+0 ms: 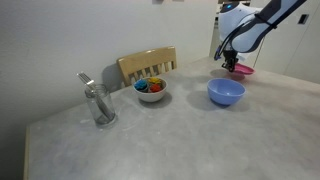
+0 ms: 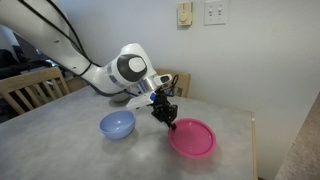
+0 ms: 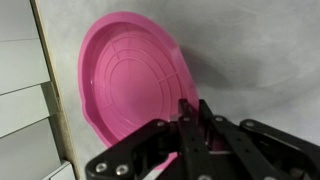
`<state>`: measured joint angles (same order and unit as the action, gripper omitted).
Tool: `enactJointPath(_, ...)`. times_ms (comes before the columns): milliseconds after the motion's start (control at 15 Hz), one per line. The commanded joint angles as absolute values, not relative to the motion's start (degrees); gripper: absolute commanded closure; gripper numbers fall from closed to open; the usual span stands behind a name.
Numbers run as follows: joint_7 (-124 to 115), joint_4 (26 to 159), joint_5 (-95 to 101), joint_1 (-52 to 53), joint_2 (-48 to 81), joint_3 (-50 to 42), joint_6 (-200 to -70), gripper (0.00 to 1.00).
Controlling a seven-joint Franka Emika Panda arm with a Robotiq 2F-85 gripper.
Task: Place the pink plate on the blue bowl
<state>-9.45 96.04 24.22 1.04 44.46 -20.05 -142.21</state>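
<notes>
The pink plate [image 2: 192,138] is held tilted above the grey table near its edge; it also shows in an exterior view [image 1: 245,70] and fills the left of the wrist view [image 3: 130,85]. My gripper [image 3: 196,112] is at the plate's rim, its fingers closed tight with one inside and one outside the rim. It shows in both exterior views [image 1: 232,66] [image 2: 167,119]. The light-blue bowl [image 1: 226,92] [image 2: 117,124] stands empty and upright beside the plate, apart from it.
A white bowl of colourful items [image 1: 151,89] and a clear glass with a metal utensil [image 1: 98,104] stand further along the table. A wooden chair [image 1: 147,64] is behind the table. The table edge [image 3: 50,120] runs close by the plate.
</notes>
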Motion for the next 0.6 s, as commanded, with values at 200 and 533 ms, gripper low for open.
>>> enactJointPath(200, -10.6, 106.0, 29.0, 4.4, 36.0, -20.2, -145.9, 0.97)
enactJointPath(533, -12.0, 111.8, 33.3, 6.7, 30.1, -20.2, -147.2, 0.97)
